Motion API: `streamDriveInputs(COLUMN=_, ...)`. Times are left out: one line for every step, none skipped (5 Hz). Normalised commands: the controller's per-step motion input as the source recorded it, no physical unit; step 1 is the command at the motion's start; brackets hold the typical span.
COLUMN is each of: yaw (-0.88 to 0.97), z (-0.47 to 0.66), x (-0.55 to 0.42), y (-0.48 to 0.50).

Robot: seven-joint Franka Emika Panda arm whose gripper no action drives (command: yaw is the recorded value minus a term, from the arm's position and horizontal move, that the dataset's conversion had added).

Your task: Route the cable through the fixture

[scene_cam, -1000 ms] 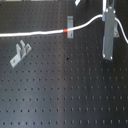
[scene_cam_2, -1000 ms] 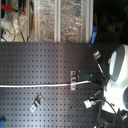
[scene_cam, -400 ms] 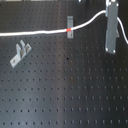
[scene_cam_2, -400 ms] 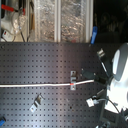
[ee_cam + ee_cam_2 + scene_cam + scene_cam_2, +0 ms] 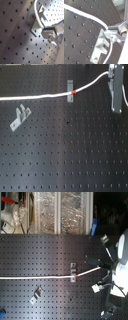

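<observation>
In both exterior views the white cable runs in from the left across the black board. Its red band sits just to the first exterior view's right of the fixture, a slim grey upright strip. The cable crosses the strip; I cannot tell whether it sits in the slot. Past the band the cable rises to my gripper, which is shut on it. In both wrist views the cable curves into the fingers.
A two-pronged grey bracket stands on the board toward the first exterior view's left. Both wrist views show a grey bracket bolted to the board beside the fingers. Boxes and clutter line the board's far edge.
My gripper has moved toward the first exterior view's right, drawing the cable along. The red band has slid from the fixture's left side to just past its right.
</observation>
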Motion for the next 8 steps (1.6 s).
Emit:
streamDriveInputs(yaw=0.00, z=0.00, x=-0.278, y=0.239)
streamDriveInputs(yaw=0.01, z=0.00, x=-0.181, y=0.382)
streamDriveInputs(yaw=-0.05, z=0.00, x=-0.064, y=0.100)
streamDriveInputs(yaw=-0.03, z=0.68, x=-0.475, y=0.179)
streamDriveInputs(yaw=0.00, z=0.02, x=0.000, y=0.000)
streamDriveInputs(yaw=0.00, z=0.30, x=-0.115, y=0.033)
streamDriveInputs(yaw=0.15, z=0.42, x=-0.869, y=0.022)
streamDriveInputs(yaw=0.00, z=0.00, x=0.003, y=0.014)
